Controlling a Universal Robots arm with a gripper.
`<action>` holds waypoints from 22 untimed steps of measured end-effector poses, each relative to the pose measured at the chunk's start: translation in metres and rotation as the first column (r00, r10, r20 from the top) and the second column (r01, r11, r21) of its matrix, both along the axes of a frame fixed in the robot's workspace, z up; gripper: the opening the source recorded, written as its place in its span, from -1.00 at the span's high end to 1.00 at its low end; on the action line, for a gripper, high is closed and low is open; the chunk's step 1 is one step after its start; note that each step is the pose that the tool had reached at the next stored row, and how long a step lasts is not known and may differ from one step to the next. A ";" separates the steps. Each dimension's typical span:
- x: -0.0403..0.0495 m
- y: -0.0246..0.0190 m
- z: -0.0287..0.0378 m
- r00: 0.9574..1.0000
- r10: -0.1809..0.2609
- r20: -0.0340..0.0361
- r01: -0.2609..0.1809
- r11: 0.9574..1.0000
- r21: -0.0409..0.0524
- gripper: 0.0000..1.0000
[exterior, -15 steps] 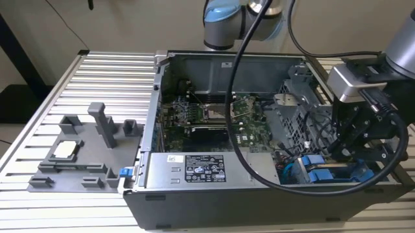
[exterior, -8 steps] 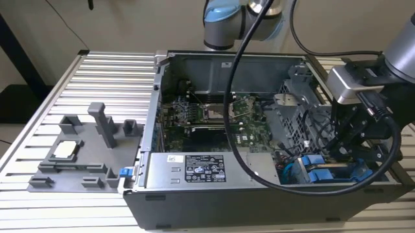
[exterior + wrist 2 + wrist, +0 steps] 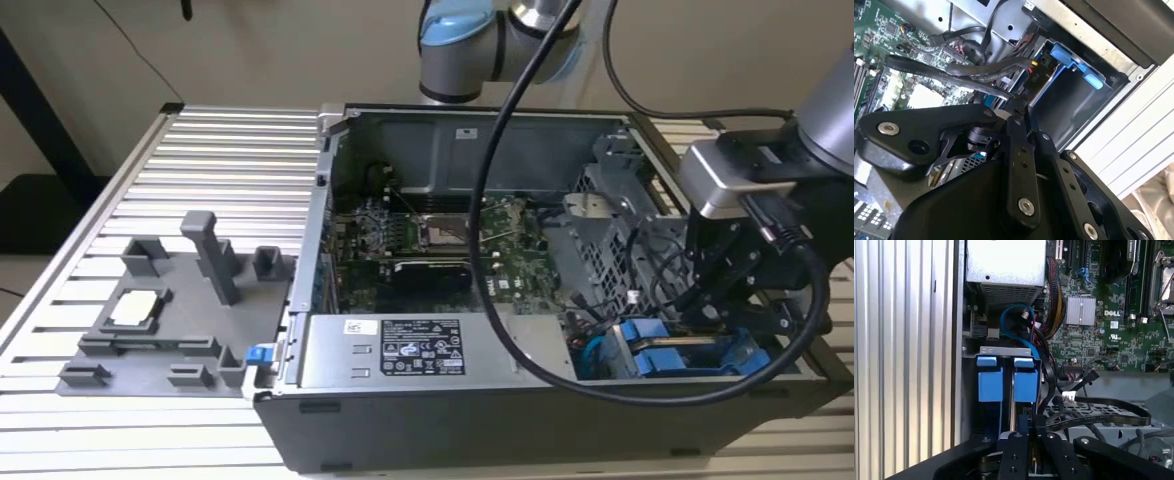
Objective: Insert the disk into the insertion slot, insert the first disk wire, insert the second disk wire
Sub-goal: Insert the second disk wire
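Gripper (image 3: 731,322) hung low in case, just above blue disk carrier (image 3: 1006,377) seated in slot (image 3: 694,362). Fingers' state: nearly closed. Judged wire step in hand; calls for fine alignment near black cable (image 3: 1094,416).

The disk (image 3: 683,352) sits in the insertion slot (image 3: 607,215) at the computer case's (image 3: 534,420) exterior view's right.

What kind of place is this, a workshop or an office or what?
Most likely a robotics lab or test bench for computer assembly. An opened computer case lies on a ribbed aluminium table, a grey fixture tray of parts sits beside it, and the robot arm reaches into the case.
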State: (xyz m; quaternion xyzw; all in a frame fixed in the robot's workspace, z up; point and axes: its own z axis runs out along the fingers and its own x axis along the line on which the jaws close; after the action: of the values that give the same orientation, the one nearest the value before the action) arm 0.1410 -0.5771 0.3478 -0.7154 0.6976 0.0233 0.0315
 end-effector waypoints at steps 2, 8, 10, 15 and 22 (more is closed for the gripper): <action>0.0002 0.0001 -0.0008 1.000 -0.011 0.000 0.011 1.000 0.002 0.67; 0.0008 0.0001 -0.0027 1.000 -0.012 0.000 0.012 1.000 0.004 0.67; 0.0014 0.0001 -0.0036 1.000 -0.012 0.000 0.012 1.000 0.005 0.67; 0.0023 0.0000 -0.0058 1.000 -0.012 0.000 0.012 1.000 0.007 0.67; 0.0031 0.0001 -0.0095 1.000 -0.012 0.000 0.012 1.000 0.014 0.67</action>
State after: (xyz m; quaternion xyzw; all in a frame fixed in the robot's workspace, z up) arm 0.1442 -0.5770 0.3383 -0.7110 0.7016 0.0281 0.0367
